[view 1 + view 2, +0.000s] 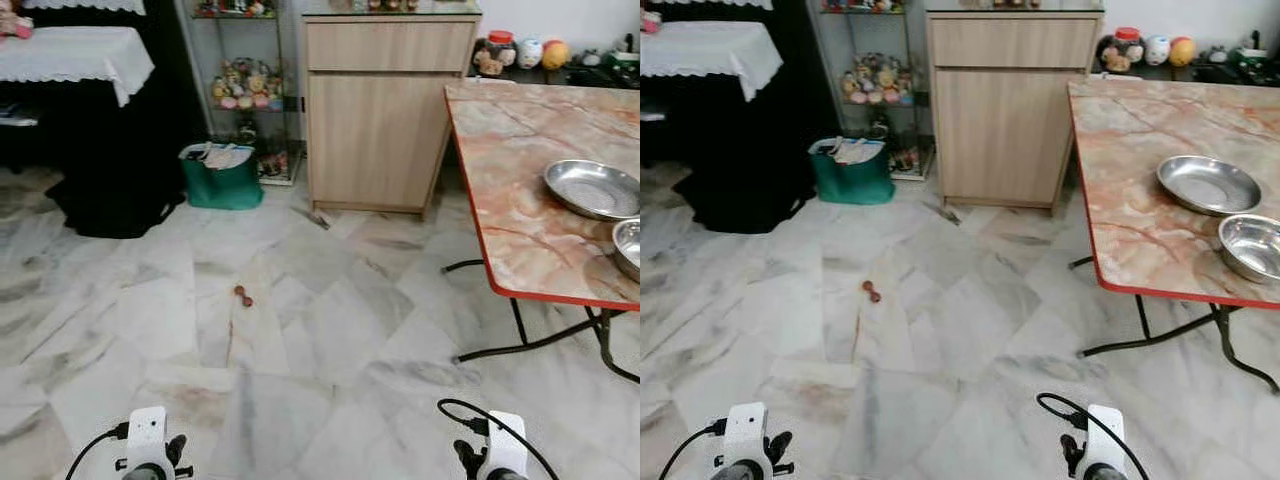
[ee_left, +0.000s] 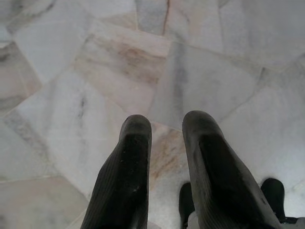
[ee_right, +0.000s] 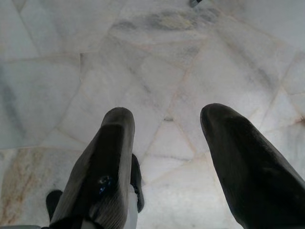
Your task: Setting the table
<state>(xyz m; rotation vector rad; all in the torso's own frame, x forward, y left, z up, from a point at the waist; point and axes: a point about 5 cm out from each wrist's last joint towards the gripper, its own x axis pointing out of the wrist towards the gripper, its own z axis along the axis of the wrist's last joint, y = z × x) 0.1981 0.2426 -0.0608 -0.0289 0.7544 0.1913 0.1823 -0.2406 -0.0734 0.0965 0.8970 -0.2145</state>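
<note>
Meanwhile both end effectors, left (image 2: pixel 164 143) and right (image 3: pixel 164 138), hang empty with fingers apart, well short of the shallow steel dish (image 1: pixel 1208 184) on the marble-patterned table (image 1: pixel 1130 160) ahead-right, whose red edge a careless approach might bump.

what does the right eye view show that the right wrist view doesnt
The right eye view takes in the room: a marble-topped table carrying two steel bowls, the far bowl and the near bowl, a wooden cabinet, a green bag and a small brown thing on the floor.

The right wrist view gives a close look along the right gripper, its black fingers apart with nothing between them.

Both show the marble floor and the right gripper hanging low above it.
</note>
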